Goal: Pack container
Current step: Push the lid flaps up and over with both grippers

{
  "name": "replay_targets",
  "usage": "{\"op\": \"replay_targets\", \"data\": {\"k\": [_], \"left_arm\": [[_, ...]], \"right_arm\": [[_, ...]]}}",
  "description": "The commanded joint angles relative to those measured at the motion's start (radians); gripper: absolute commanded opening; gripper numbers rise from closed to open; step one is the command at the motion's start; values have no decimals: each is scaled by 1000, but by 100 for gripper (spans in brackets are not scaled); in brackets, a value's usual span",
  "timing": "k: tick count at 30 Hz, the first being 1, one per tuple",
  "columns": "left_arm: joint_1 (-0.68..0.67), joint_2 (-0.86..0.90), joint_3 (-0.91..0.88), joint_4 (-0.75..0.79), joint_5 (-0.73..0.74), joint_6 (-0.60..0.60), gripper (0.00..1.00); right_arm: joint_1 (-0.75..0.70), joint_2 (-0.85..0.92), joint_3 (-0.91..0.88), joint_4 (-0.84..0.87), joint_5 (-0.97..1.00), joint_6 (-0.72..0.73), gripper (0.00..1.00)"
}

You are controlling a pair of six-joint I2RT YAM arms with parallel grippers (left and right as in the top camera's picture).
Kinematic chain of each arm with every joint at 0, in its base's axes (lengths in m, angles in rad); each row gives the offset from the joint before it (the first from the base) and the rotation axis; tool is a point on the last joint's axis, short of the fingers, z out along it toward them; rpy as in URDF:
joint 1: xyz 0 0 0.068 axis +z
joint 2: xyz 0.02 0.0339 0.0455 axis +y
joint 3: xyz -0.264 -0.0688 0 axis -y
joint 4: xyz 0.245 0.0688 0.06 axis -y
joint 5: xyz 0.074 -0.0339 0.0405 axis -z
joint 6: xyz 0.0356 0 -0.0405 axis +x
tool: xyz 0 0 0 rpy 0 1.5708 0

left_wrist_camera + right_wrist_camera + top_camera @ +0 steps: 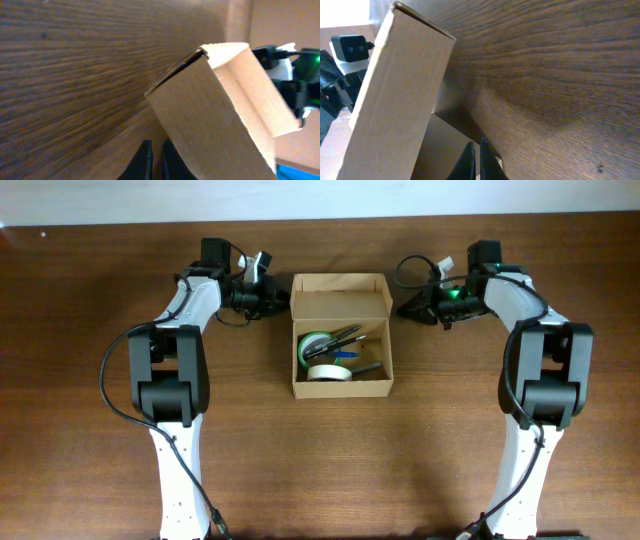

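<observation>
The tan cardboard container [341,388] stands open at the table's middle, its flap lid raised at the back. Inside lie a green tape roll [312,343], a white tape roll [327,372] and dark pens [346,334]. My left gripper [280,298] is shut and empty, its tips by the box's back left corner. In the left wrist view the fingers [154,161] sit right beside the box wall [210,115]. My right gripper [403,308] is shut beside the back right corner. In the right wrist view its tips [477,161] lie over a low cardboard tab next to the raised lid [395,100].
The brown wooden table [90,430] carries only the box. Both arms reach in from the front, their bases at the near edge left [170,480] and right [525,480]. Cables hang by each wrist near the back.
</observation>
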Motion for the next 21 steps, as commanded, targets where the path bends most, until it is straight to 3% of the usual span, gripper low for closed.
{"op": "replay_targets", "data": {"k": [1, 6, 12, 21], "left_arm": [[-8, 11, -1, 10, 42, -74, 7], [-19, 12, -1, 11, 13, -99, 7], [-24, 13, -1, 25, 41, -99, 7], [-10, 12, 3, 249, 189, -208, 4]], "right_arm": [[19, 26, -3, 12, -2, 46, 4], [41, 55, -3, 30, -15, 61, 4], [71, 59, -3, 161, -213, 17, 4], [64, 53, 3, 222, -323, 34, 4]]}}
